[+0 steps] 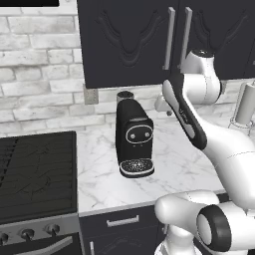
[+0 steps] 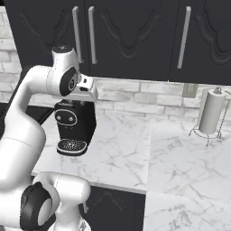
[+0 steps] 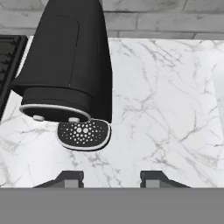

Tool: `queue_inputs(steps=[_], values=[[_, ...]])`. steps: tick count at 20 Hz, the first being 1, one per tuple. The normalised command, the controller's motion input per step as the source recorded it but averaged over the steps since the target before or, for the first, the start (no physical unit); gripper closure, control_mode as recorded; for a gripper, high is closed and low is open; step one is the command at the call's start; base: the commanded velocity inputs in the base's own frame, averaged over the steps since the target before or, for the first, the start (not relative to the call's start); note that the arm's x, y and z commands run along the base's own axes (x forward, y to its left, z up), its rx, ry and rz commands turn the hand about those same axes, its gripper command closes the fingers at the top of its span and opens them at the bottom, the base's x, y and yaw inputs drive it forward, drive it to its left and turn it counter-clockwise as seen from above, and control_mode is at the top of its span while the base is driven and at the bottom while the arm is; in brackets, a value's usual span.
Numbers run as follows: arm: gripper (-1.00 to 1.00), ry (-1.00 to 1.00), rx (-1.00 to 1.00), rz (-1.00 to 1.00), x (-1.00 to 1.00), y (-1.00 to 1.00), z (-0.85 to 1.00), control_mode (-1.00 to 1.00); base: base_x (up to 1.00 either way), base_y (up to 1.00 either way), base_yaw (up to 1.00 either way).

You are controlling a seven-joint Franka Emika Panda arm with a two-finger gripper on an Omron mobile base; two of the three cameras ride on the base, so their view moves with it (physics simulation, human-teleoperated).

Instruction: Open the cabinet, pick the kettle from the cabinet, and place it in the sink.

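The black wall cabinet (image 1: pixel 124 45) hangs above the counter with both doors shut; its two long silver handles (image 1: pixel 170 39) meet in the middle. In the right base view the cabinet (image 2: pixel 131 36) is also shut. The kettle is hidden and the sink is out of view. My gripper (image 3: pixel 111 178) hovers above the marble counter (image 3: pixel 166 109), below the cabinet and just right of a black coffee machine (image 3: pixel 70 65). Its two fingertips (image 3: pixel 70 178) stand apart with nothing between them. The hand (image 2: pixel 86 89) sits under the cabinet's bottom edge.
The black coffee machine (image 1: pixel 133 137) stands on the counter near the wall. A stove (image 1: pixel 35 169) lies at the left. A paper towel holder (image 2: pixel 211 113) stands at the right by the brick wall. A further cabinet door (image 2: pixel 207 36) hangs to the right.
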Motion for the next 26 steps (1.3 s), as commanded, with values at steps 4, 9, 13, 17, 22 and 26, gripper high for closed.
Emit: queue_inputs(steps=[4, 9, 13, 17, 22, 26], values=[[-1.0, 0.0, 0.0, 0.0, -0.02, 0.0, 0.0, -1.0, 0.0, 0.0, 0.0], [-1.0, -0.09, 0.0, 0.0, -0.12, -0.04, 0.0, -1.0, 0.0, 0.0, 0.0], [-1.0, -0.28, 0.0, 0.0, -0.19, -0.12, 0.09, -1.0, 0.0, 0.0, 0.0], [-1.0, -0.31, 0.0, -0.01, -0.12, -0.16, 0.23, -1.0, 0.0, 0.0, 0.0], [-1.0, -0.22, 0.0, -0.06, -0.03, -0.17, 0.33, -1.0, 0.0, 0.0, 0.0], [-1.0, -0.13, 0.0, -0.08, 0.01, -0.11, 0.4, -1.0, 0.0, 0.0, 0.0]])
